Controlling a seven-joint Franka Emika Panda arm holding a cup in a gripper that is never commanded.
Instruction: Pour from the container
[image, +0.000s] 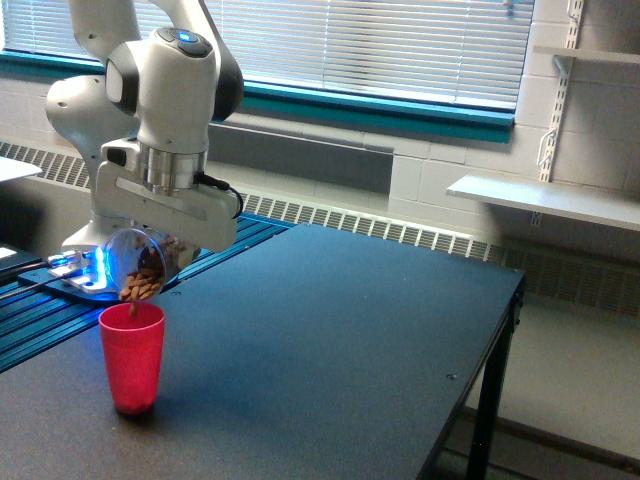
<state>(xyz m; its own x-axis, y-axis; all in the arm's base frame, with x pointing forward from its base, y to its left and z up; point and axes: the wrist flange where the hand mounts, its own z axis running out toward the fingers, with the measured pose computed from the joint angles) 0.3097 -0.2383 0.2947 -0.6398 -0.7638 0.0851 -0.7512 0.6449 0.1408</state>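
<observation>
The container (138, 264) is a small clear round jar with brown pieces inside. It is tipped over, its mouth facing the exterior view's left and downward. My gripper (168, 250) is shut on it under the white wrist. Brown pieces gather at the jar's lower rim, just above the red cup (132, 357). The red cup stands upright on the dark table (330, 340) near its front left corner, directly under the jar's mouth.
A blue-lit device (82, 270) on blue rails sits behind the cup at the exterior view's left. The table edge (480, 380) drops off at the right. Window blinds, a radiator and wall shelves (545, 200) lie behind.
</observation>
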